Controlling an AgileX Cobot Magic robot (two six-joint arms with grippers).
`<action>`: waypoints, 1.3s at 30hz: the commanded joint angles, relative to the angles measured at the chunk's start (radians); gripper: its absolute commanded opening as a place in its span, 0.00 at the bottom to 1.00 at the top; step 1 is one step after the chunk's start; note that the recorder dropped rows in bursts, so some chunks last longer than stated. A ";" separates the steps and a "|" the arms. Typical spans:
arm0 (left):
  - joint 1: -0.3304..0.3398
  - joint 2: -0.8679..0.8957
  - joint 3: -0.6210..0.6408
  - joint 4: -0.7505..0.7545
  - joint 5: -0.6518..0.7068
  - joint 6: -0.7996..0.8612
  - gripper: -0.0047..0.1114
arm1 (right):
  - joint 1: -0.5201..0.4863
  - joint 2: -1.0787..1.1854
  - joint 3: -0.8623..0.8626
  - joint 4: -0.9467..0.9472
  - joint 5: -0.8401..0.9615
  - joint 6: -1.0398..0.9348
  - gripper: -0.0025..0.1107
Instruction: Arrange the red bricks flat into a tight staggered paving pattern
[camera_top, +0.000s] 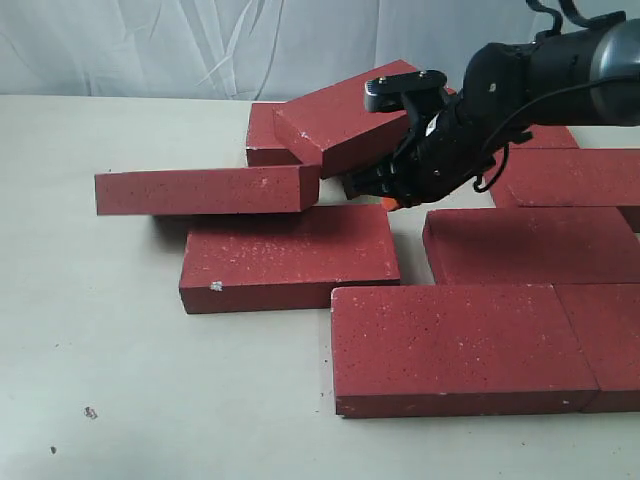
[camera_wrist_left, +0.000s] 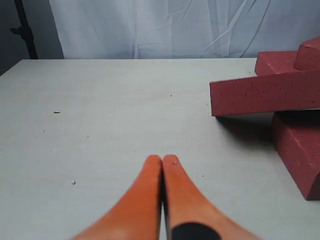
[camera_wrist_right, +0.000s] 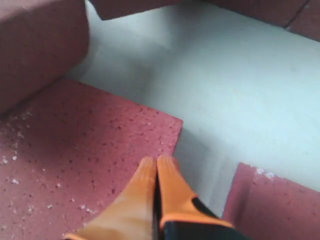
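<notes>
Pointing at brick (camera_wrist_right: 75, 165) corner, right tool (camera_wrist_right: 156, 161) pinched together, empty; left tool (camera_wrist_left: 162, 159) same.

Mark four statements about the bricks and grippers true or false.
1. The left gripper is shut on nothing, above bare table. True.
2. The right gripper clamps a brick. False: its fingers are pressed together with nothing between them, tips by the corner of a flat brick.
3. Every brick lies flat. False: the back brick leans tilted on another.
4. The two front bricks sit edge to edge. True: the front brick meets its neighbour.
</notes>
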 joint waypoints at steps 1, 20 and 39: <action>0.001 -0.006 0.004 -0.004 -0.012 0.001 0.04 | 0.025 0.012 -0.036 0.003 -0.010 -0.008 0.02; 0.001 -0.006 0.004 -0.004 -0.012 0.001 0.04 | 0.112 0.081 -0.084 0.184 -0.168 -0.008 0.02; 0.001 -0.006 0.004 -0.002 -0.012 0.001 0.04 | 0.382 0.306 -0.407 0.224 -0.128 -0.008 0.02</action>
